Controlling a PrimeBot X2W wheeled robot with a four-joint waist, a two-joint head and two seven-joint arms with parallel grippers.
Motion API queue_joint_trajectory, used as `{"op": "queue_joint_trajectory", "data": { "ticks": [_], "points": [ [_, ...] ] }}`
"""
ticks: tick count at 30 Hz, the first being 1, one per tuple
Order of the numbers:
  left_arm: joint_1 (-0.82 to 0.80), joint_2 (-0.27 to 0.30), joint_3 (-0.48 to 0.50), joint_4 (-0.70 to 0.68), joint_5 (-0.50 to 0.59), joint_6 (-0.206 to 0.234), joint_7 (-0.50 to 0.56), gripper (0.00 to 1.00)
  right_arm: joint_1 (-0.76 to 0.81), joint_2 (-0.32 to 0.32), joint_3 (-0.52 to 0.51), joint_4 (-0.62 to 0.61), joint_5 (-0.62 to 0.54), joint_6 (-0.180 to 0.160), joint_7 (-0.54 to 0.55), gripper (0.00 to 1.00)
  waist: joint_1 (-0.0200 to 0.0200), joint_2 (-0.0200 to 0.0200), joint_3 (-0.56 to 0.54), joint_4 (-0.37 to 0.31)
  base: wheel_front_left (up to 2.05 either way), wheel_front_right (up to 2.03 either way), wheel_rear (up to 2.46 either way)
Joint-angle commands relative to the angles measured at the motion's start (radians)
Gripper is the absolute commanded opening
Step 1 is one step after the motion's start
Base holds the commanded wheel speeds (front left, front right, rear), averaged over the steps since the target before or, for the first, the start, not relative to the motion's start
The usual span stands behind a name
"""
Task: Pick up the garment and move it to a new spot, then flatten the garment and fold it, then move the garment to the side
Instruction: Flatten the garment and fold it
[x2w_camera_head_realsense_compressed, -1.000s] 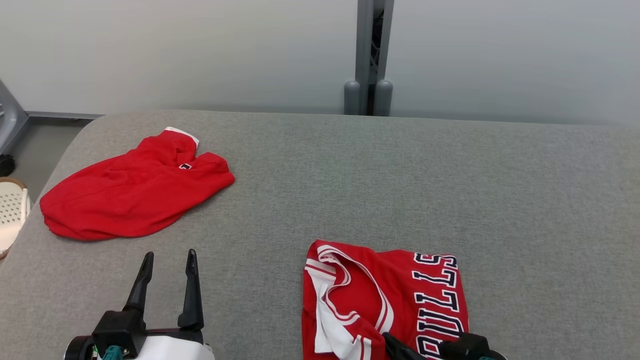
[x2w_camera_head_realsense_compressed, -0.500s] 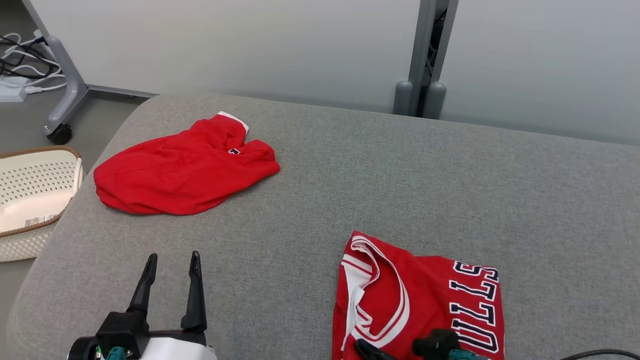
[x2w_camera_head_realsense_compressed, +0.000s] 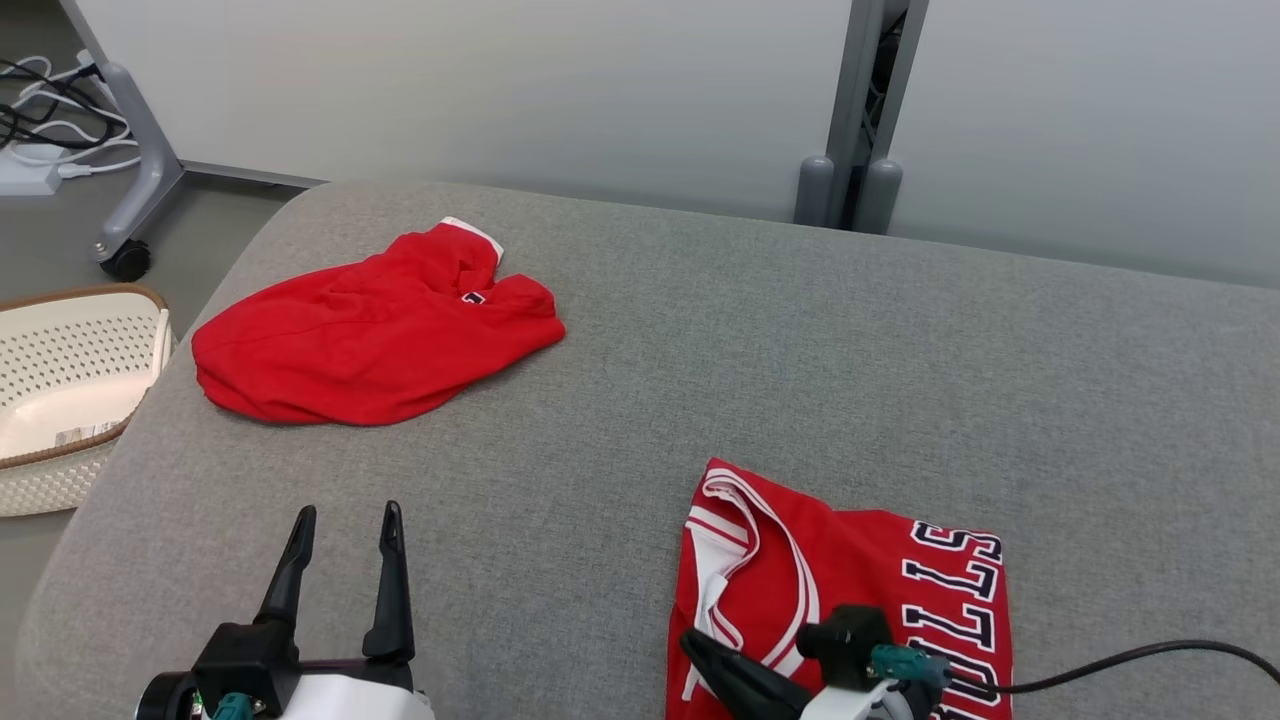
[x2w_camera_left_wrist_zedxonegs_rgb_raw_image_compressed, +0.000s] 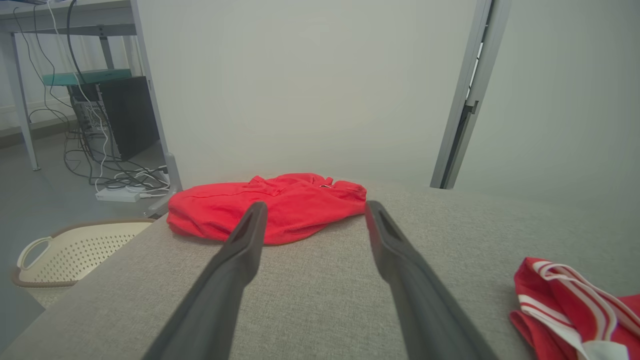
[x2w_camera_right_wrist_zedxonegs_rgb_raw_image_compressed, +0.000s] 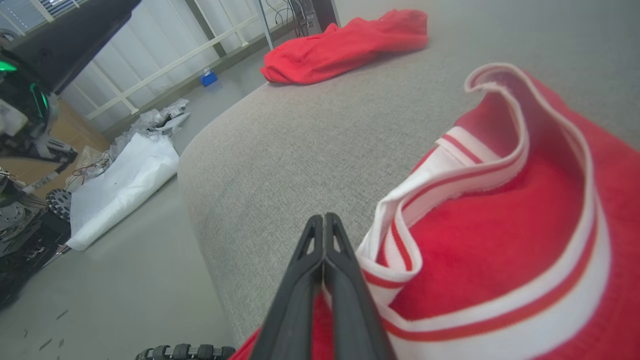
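Fingers pressed together, right gripper at folded jersey's 7 o'clock edge, maybe pinching hem; left gripper spread. Likely still straightening the neckband before the moving-aside step: confirm grip first.

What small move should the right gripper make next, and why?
Probably open the right gripper: its fingers are shut together at the edge of the folded jersey, with no cloth visible between them, so it likely cannot yet carry the jersey to the side.
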Motion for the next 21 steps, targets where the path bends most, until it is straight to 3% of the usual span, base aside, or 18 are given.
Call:
{"op": "queue_joint_trajectory", "data": {
  "ticks": [1, 12, 21],
  "points": [
    [-0.005, 0.003, 0.005, -0.001, -0.001, 0.007, -0.004, 1.0, -0.01, -0.006, -0.011, -0.01, 0.006, 0.0, -0.001, 0.0, 0.0, 0.0, -0.001, -0.007, 0.0, 0.0, 0.0],
    [0.002, 0.003, 0.008, -0.001, 0.0, 0.003, -0.004, 1.0, 0.074, -0.059, -0.221, -0.12, -0.126, 0.0, -0.001, 0.0, 0.0, 0.0, -0.015, -0.07, 0.0, 0.0, 0.0],
    [-0.005, 0.003, 0.0, 0.004, 0.009, -0.009, -0.004, 1.0, 0.138, -0.035, -0.289, -0.011, -0.19, 0.0, -0.001, 0.0, 0.0, 0.0, -0.015, -0.072, 0.0, 0.0, 0.0]
  ]
}}
